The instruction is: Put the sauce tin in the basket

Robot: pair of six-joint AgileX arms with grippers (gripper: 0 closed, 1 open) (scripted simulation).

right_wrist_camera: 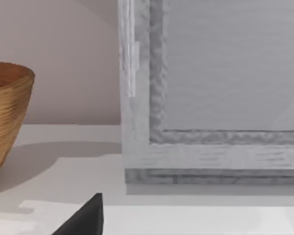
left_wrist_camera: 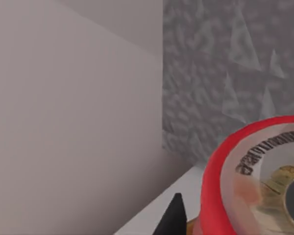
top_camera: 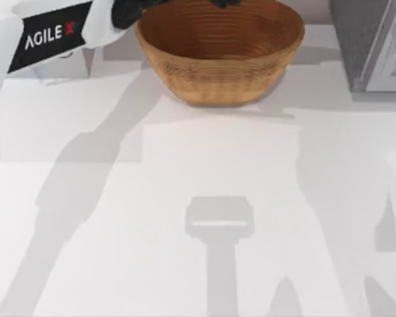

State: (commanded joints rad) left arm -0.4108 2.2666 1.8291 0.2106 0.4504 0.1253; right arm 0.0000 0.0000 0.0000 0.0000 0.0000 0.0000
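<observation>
Bench [top_camera: 185,198] takes up the lower and middle part of the top view, bare white with only arm shadows across it. Further up, at the upper centre of the frame, stands the basket [top_camera: 219,63], and nothing can be made out resting inside it. At the upper left, the left arm with its AgileX badge reaches toward the basket's rim, its left hand [top_camera: 129,13] dark against the far edge of the wicker. In the left wrist view the sauce tin [left_wrist_camera: 225,176] sits right up against the camera at the lower right, red rim and printed label plain, so I judge the left hand to be clamped around it. Pickup and carry look done; what is left is to bring the tin over the bowl and let it go. The right arm is parked off to the right; its wrist view faces a grey cabinet [right_wrist_camera: 210,98], and I cannot tell how the right hand is set.
</observation>
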